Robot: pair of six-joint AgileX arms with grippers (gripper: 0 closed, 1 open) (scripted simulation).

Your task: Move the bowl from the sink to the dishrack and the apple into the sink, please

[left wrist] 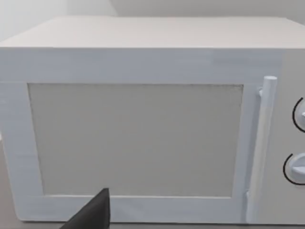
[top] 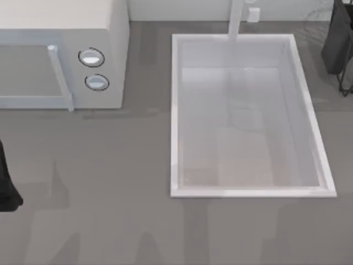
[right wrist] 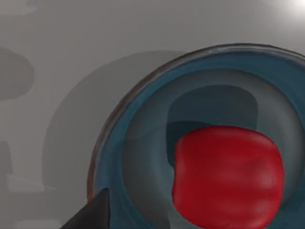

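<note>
The white sink (top: pixel 175 110) lies right of centre in the top view, its faucet (top: pixel 236 19) at the far rim. In the right wrist view the blue bowl (right wrist: pixel 143 143) with its red-orange rim line rests on a grey surface. The red apple (right wrist: pixel 228 176) shows inside the bowl's rim; I cannot tell whether it rests there. One dark finger (right wrist: pixel 93 214) of my right gripper shows beside the bowl. My right arm (top: pixel 337 38) is over the bowl, out of the top view, whose far right edge shows thin dark wires of the dishrack (top: pixel 345 84). My left arm (top: pixel 6 187) is parked at the left edge.
A white microwave (top: pixel 60 55) with two round knobs (top: pixel 91 58) stands at the back left. Its door and handle (left wrist: pixel 259 152) face the left wrist camera, with a dark finger (left wrist: pixel 93 214) in front. Grey counter (top: pixel 110 193) stretches in front of it.
</note>
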